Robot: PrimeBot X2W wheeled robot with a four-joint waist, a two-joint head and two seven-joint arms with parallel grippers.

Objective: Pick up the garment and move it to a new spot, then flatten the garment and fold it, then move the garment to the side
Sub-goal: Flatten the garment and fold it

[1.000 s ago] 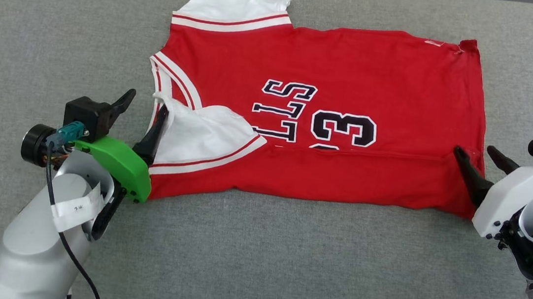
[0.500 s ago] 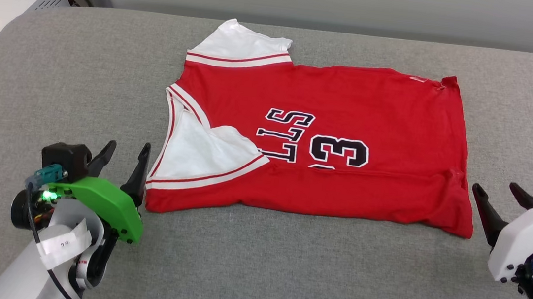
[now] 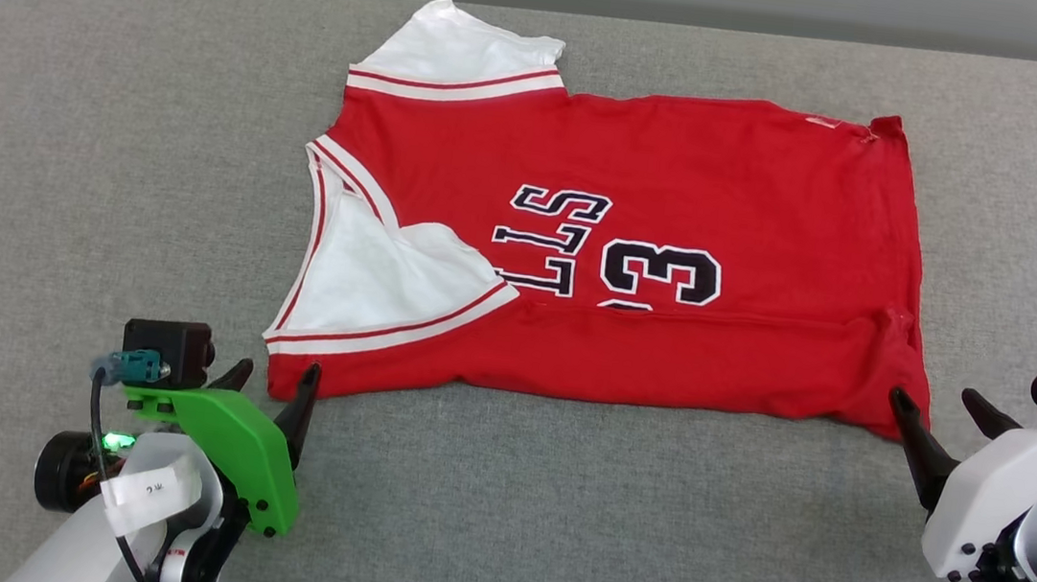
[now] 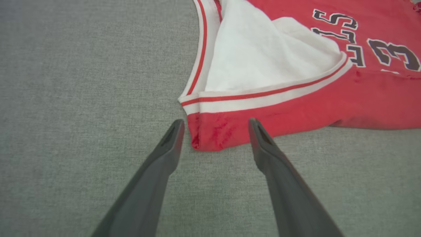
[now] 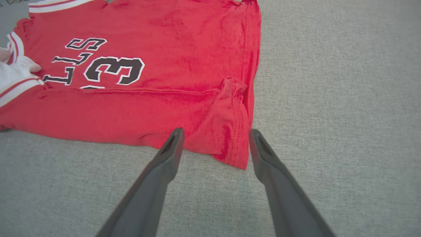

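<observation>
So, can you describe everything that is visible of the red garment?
The garment is a red jersey-like shirt of knit fabric, with white sleeves, red-and-white striped trim and dark white-outlined lettering. It lies flat, collar to the robot's left, near edge folded over, on grey cloth. The open left gripper and right gripper stand at its near corners.

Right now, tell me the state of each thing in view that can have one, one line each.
garment: lying on the grey surface, near long edge folded up over part of the lettering, held by neither gripper.
near sleeve: folded in over the chest.
far sleeve: spread flat.
left gripper: open, tips astride the garment's near left corner.
right gripper: open, tips astride its near right corner.
</observation>
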